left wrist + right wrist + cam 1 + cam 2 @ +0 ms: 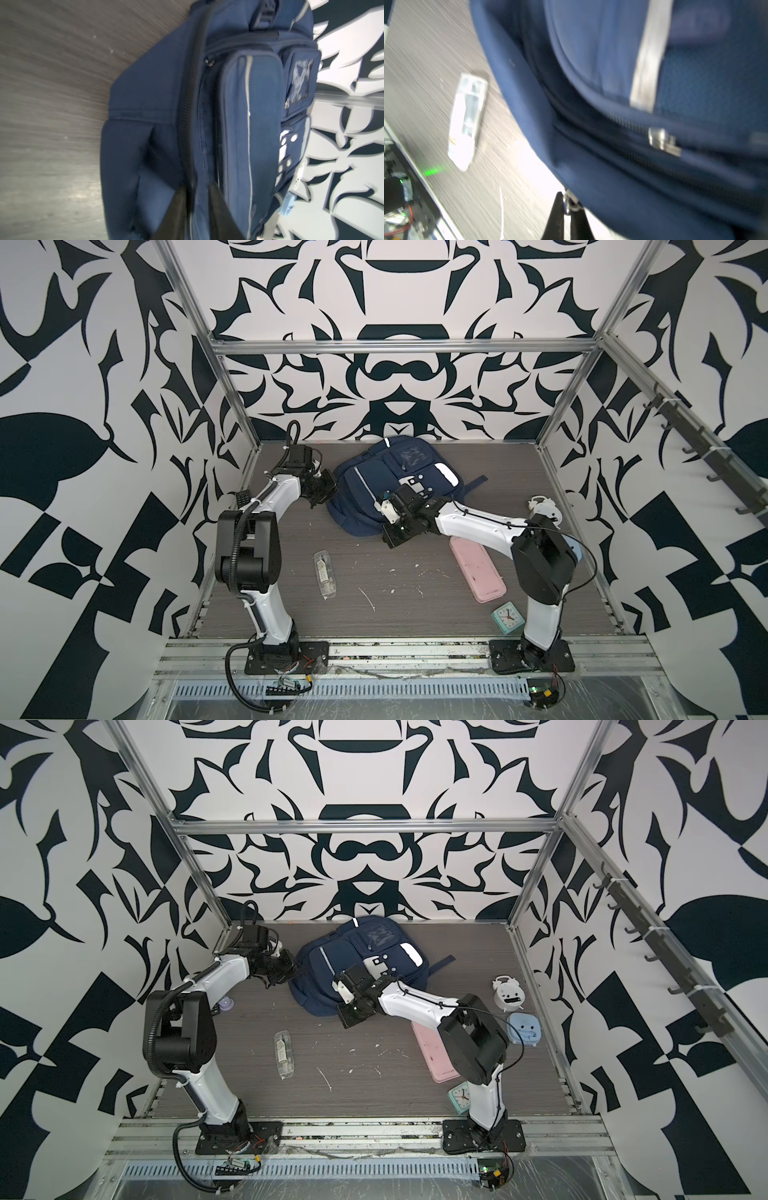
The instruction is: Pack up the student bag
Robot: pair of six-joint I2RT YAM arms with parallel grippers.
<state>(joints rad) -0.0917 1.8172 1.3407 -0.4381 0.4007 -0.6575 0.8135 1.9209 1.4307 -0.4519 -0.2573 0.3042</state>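
No writing can be read: the label inside the clear case [325, 574] is too small, and so is the dial of the mint clock [508, 616]. The student bag [363, 491] lies face up at the back middle of the worktop [395, 597], its top near the back wall, one strap [478, 481] trailing to the right.

The left gripper [197, 186] is at the bag's left edge, jaws slightly apart, with the black zip band running between them; whether they press it I cannot tell. The right gripper [566, 199] is at the bag's near edge, closed tight on a metal zip pull [569, 204].

Bare worktop lies open in front of the bag, between the clear case and the pink case [478, 568].

A top view shows the pale blue container [524, 1029] whole beside the white clock [508, 992]. The right wrist view shows a second zip slider [662, 141]
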